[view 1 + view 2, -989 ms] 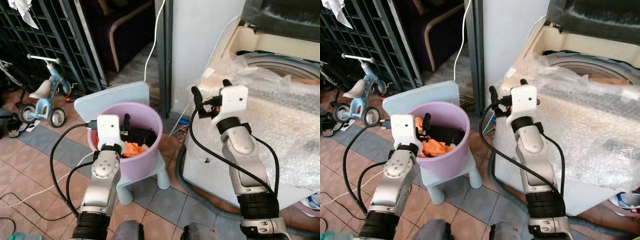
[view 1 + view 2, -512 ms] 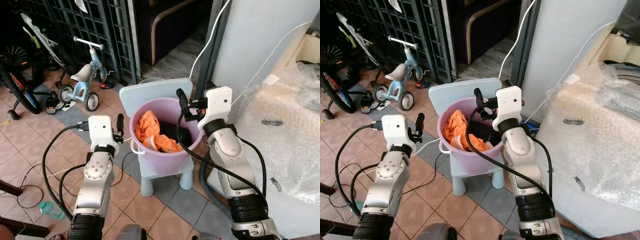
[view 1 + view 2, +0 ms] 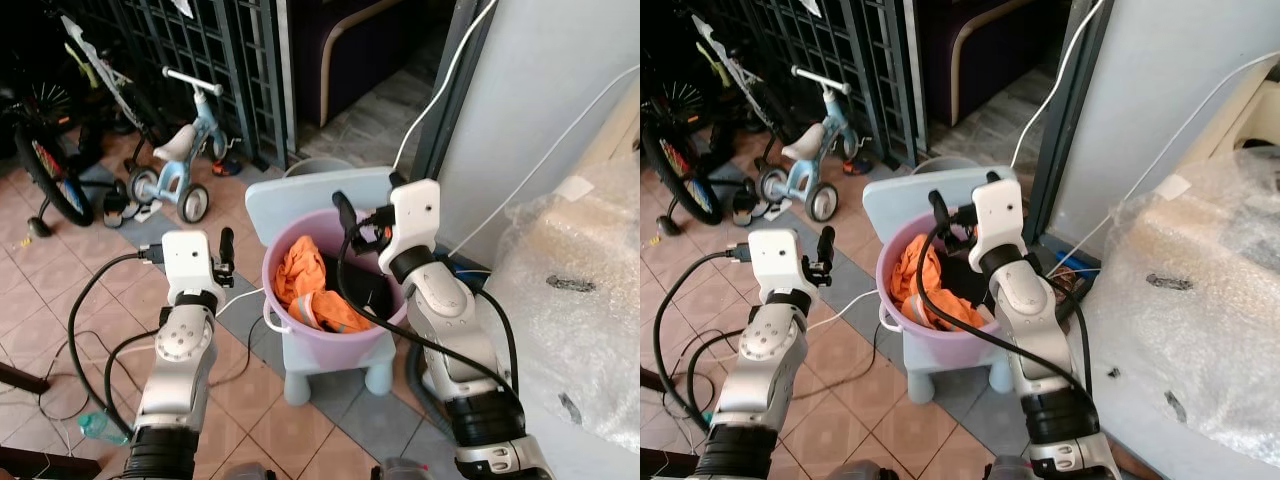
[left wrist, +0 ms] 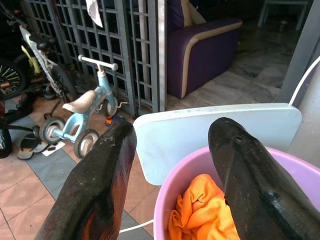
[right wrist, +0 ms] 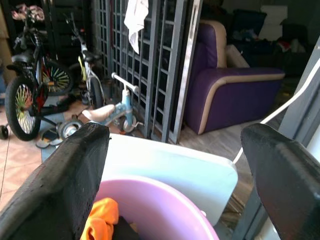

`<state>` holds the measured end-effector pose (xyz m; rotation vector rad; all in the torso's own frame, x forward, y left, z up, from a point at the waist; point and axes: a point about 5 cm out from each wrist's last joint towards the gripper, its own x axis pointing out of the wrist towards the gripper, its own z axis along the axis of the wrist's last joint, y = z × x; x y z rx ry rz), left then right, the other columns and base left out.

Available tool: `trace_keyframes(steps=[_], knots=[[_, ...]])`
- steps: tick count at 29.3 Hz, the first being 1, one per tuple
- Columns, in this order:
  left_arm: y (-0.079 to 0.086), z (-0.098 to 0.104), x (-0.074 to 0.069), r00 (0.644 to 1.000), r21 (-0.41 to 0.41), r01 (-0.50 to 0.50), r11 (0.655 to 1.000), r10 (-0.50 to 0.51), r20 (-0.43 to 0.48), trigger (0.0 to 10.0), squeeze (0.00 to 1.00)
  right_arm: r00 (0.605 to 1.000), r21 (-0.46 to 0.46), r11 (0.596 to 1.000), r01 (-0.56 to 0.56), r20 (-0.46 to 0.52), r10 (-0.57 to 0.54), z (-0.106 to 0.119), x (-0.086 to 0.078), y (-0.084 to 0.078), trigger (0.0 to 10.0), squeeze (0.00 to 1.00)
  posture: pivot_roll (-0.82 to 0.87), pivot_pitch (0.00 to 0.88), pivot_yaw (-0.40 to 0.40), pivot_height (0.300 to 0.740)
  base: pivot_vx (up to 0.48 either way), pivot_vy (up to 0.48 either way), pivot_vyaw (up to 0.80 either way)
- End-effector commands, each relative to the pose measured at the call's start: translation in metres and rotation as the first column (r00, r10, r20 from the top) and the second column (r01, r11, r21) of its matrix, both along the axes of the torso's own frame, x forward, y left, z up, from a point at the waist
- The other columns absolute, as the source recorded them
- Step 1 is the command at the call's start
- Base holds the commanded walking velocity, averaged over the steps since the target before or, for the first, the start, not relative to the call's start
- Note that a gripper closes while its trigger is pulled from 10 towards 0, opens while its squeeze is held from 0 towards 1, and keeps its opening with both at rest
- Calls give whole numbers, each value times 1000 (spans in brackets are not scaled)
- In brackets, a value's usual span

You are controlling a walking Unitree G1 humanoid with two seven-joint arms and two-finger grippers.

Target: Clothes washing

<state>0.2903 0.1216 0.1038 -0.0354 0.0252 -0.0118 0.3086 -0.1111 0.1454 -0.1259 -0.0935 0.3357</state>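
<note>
One purple bucket (image 3: pixel 300 335) sits on one small pale blue chair (image 3: pixel 330 350), with one orange cloth (image 3: pixel 305 280) and something dark inside. The right gripper (image 3: pixel 962 200) hangs over the bucket with its two fingers spread wide. The left gripper (image 3: pixel 222 250) waits beside the bucket, its two fingers also apart, near one little blue tricycle (image 3: pixel 170 170).

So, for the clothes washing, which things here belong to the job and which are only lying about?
Belong to the job:
purple bucket
orange garment
dark clothes
light blue chair under the bucket
right hand, open above the bucket
left hand, open beside it

Only lying about:
blue tricycle
bicycle
purple sofa
</note>
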Motion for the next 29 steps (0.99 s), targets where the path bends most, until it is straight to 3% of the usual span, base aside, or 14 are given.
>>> trace_keyframes(steps=[1,8,15,18,19,23,25,29], knots=[[15,-4,-2,998,25,-55,998,56,-20,10000,0,999,16,999,-44,-1,44,3,-1,15,10000,0,-38,62,47,740,0,0,800],[18,-5,-5,997,40,-74,996,76,-28,10000,0,983,-27,992,-124,-136,119,-28,-7,24,10000,0,7,71,40,740,0,0,761],[32,-12,-12,994,73,-90,993,94,-54,10000,0,976,-45,995,-94,-199,83,-43,-6,28,10000,0,25,83,33,740,0,0,343],[35,-14,-16,994,89,-84,992,90,-60,10000,0,968,-101,993,-66,-248,39,-53,-6,23,10000,0,30,97,30,740,130,0,0],[34,-15,-18,993,80,-90,993,95,-69,10000,0,951,-150,987,-50,-310,1,-65,-7,17,10000,0,30,102,29,740,405,0,0],[33,-17,-20,990,63,-95,993,101,-94,10000,0,933,-160,987,-34,-359,-26,-75,-9,11,10000,0,31,110,29,740,435,0,0],[32,-17,-23,991,69,-89,994,95,-97,10000,0,903,-225,973,-51,-427,-52,-88,-12,4,10000,0,29,121,29,740,334,0,0],[32,-20,-26,987,72,-96,993,104,-119,10000,0,875,-256,964,-67,-479,-66,-98,-14,-2,10000,0,34,132,24,740,0,0,0]])
